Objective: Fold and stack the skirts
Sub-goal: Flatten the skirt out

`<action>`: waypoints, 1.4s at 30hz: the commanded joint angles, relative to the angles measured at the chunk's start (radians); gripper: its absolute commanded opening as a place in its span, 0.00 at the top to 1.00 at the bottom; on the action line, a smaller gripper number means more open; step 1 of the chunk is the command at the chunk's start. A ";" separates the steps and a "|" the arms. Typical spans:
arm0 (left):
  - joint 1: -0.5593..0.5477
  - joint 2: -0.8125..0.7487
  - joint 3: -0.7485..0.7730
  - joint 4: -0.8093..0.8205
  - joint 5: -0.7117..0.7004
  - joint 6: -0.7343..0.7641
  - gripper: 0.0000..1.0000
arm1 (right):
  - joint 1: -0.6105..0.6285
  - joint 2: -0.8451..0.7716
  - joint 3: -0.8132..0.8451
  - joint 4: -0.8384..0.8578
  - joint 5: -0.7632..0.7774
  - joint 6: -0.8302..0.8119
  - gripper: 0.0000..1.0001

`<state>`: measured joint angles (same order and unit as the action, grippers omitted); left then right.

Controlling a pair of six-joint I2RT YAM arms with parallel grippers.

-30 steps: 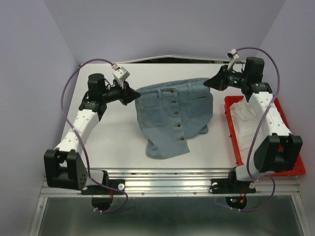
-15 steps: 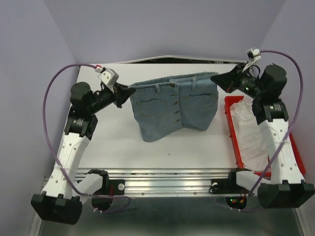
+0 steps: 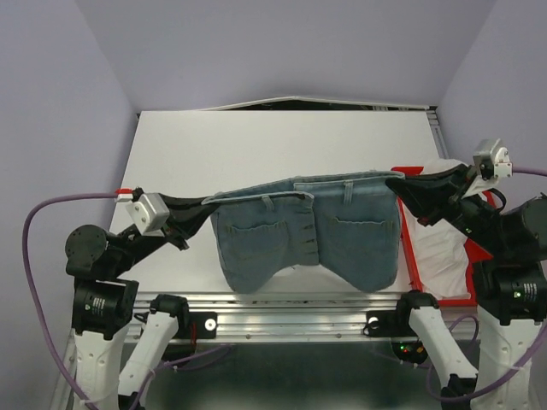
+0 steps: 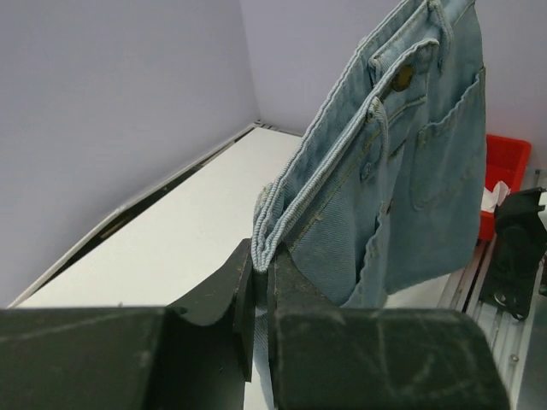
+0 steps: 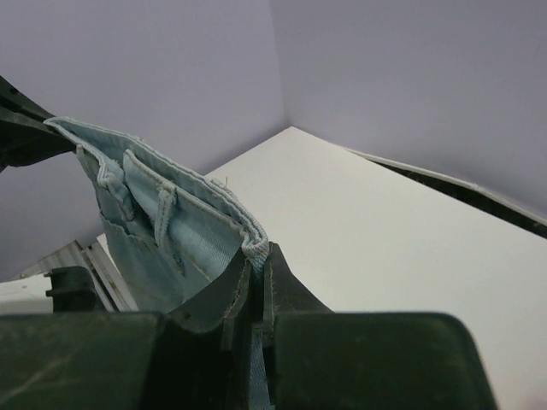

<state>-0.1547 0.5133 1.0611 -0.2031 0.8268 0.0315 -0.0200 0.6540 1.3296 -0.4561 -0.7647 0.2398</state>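
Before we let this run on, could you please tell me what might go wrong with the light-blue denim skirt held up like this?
1. The left gripper and right gripper each pinch only a narrow end of the waistband of the light-blue denim skirt, which hangs between them; a slip would probably drop one side.
2. The skirt's right edge hangs close to the red plastic tray; laid down there, it might drape over the rim.
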 commanded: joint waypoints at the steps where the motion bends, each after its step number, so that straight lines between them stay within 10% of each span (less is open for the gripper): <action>1: 0.089 -0.018 0.028 -0.166 -0.350 0.054 1.00 | -0.112 0.024 0.020 0.028 0.430 -0.142 0.99; 13: 0.089 0.434 -0.133 0.102 -0.434 0.054 0.95 | -0.010 0.570 -0.170 0.358 0.344 -0.082 0.96; 14: 0.087 0.482 -0.133 0.149 -0.437 0.062 0.69 | 0.021 0.637 -0.137 0.359 0.364 -0.105 0.90; 15: 0.089 0.596 -0.103 0.213 -0.457 0.061 0.58 | 0.047 0.706 -0.095 0.355 0.414 -0.106 0.81; 16: 0.089 0.661 -0.073 0.247 -0.484 0.059 0.45 | 0.086 0.840 -0.054 0.355 0.426 -0.111 0.51; 18: 0.093 0.858 0.084 0.222 -0.581 0.071 0.27 | 0.109 0.971 0.128 0.298 0.476 -0.122 0.36; 24: 0.110 1.041 0.346 0.025 -0.571 0.093 0.22 | 0.118 1.205 0.463 0.047 0.616 -0.224 0.01; 30: 0.100 0.886 0.094 0.039 -0.483 0.103 0.22 | 0.118 1.110 0.346 -0.078 0.535 -0.358 0.04; 35: 0.051 0.762 -0.055 0.001 -0.372 0.104 0.24 | 0.166 1.044 0.197 -0.252 0.401 -0.464 0.26; 42: -0.187 0.798 -0.150 -0.094 -0.345 0.104 0.43 | 0.225 1.024 -0.001 -0.355 0.419 -0.600 0.39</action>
<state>-0.2607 1.2896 0.9413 -0.2565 0.4305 0.1272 0.1802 1.6905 1.4155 -0.6960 -0.3355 -0.2512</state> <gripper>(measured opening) 0.599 0.620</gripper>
